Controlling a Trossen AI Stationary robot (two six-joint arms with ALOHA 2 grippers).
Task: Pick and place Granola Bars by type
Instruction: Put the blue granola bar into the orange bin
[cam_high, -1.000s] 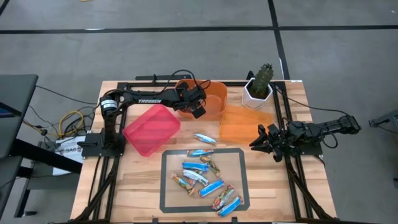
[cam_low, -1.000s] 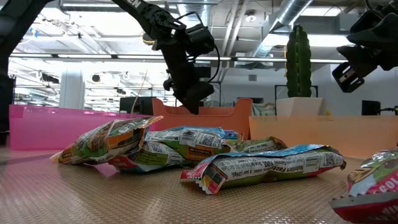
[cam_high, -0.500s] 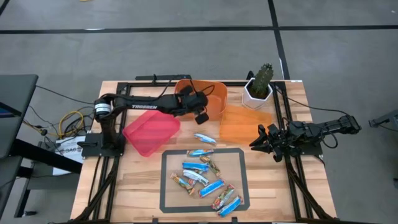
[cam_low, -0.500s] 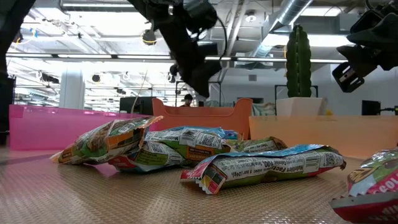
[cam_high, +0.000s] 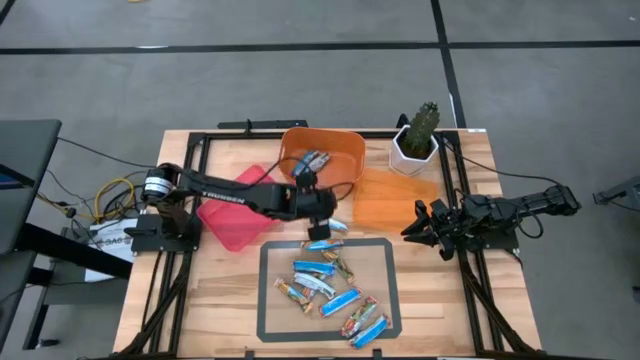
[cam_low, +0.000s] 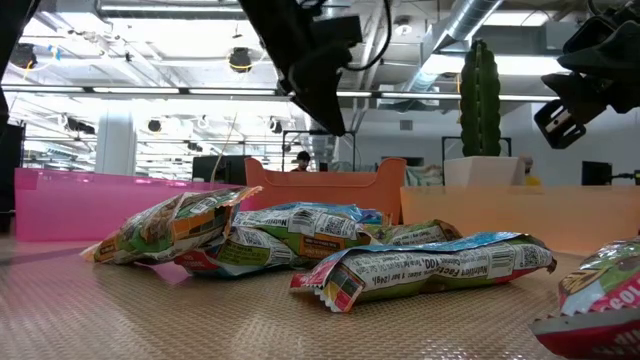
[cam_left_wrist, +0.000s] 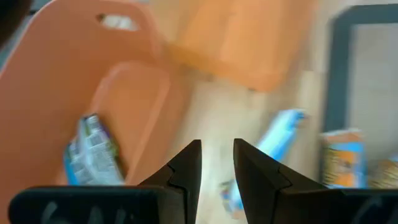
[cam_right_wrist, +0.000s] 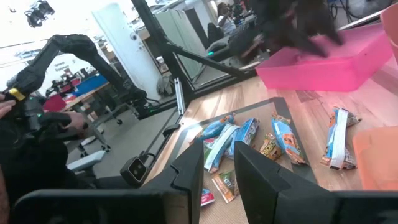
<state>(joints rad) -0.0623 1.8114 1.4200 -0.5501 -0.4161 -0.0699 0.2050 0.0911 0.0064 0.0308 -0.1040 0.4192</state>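
Note:
Several granola bars (cam_high: 325, 285) in blue-white and multicoloured wrappers lie in a heap inside a taped rectangle near the table's front; the low view shows them close up (cam_low: 330, 245). One blue bar (cam_high: 328, 223) lies flat just beyond the tape. Two more bars rest on the floor of the deep orange bin (cam_high: 345, 150). My left gripper (cam_high: 318, 208) hangs above the table between that bin and the lone blue bar (cam_left_wrist: 280, 134), fingers close together and holding nothing. My right gripper (cam_high: 410, 228) waits by the right edge, also holding nothing.
A pink bin (cam_high: 240, 210) lies under the left arm's forearm. A shallow orange tray (cam_high: 395, 200) sits between the deep bin and my right gripper. A potted cactus (cam_high: 418, 140) stands at the far right corner. Bare wood shows along the near edge.
My left gripper has swung from over the deep orange bin's near rim toward the table's near edge, ending above the wood close to the lone blue bar. The bin's inside, with two bars in it, has come into sight. The right arm kept still.

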